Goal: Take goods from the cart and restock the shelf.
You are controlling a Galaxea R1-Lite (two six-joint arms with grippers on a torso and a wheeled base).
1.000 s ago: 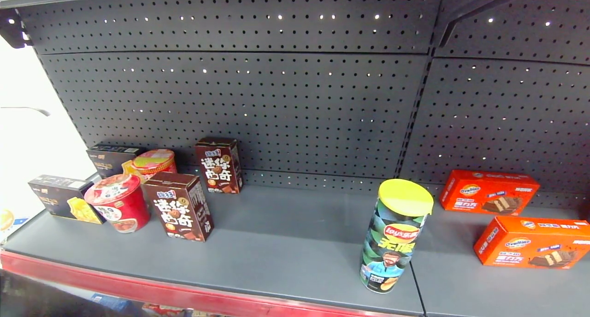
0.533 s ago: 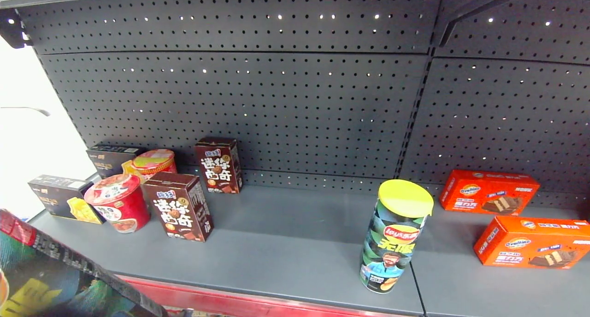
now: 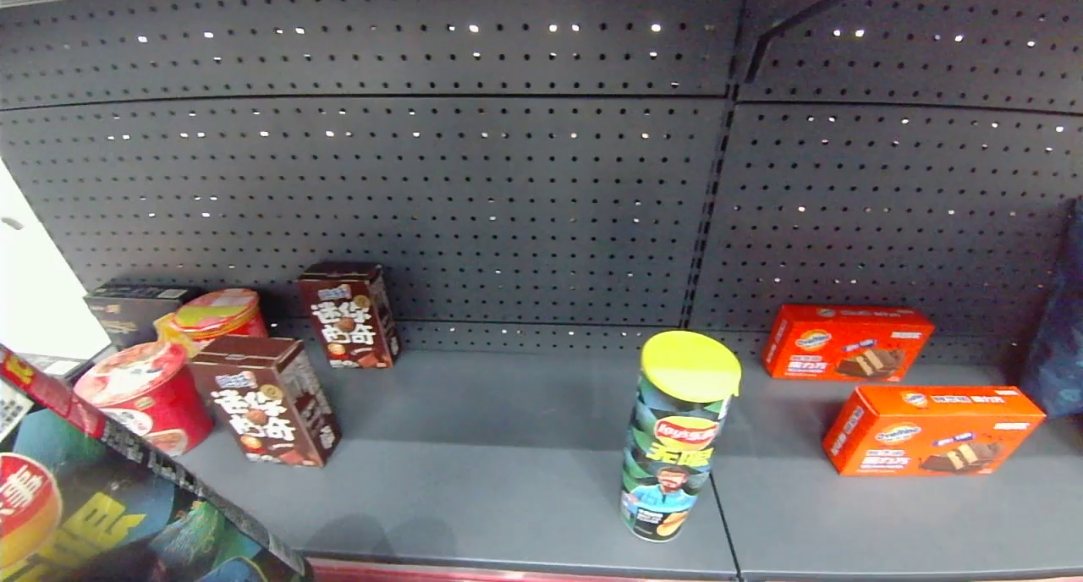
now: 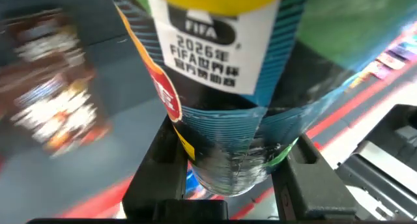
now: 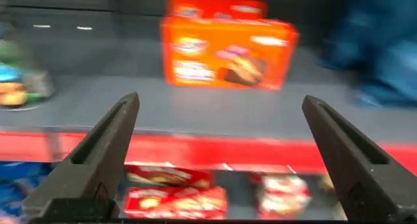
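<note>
A chips can (image 3: pixel 93 497) with a yellow lid is tilted at the lower left of the head view, just in front of the grey shelf (image 3: pixel 508 455). In the left wrist view my left gripper (image 4: pixel 231 168) is shut on this can (image 4: pixel 221 87), one finger on each side of its body. A matching chips can (image 3: pixel 677 447) stands upright on the shelf near the middle. My right gripper (image 5: pixel 220 103) is open with nothing between its fingers. It faces the shelf front, level with an orange box (image 5: pixel 228 51).
Two brown boxes (image 3: pixel 266 400), red cups (image 3: pixel 144 396) and dark boxes crowd the shelf's left end. Two orange boxes (image 3: pixel 931 430) lie at the right, with a blue bag (image 3: pixel 1058 345) at the far right. Free shelf lies between the brown boxes and the standing can. More goods (image 5: pixel 176 198) sit below the red shelf edge.
The head camera has shifted, so the whole shelf sits further left in the picture. The held chips can is in view at the lower left and looms larger now.
</note>
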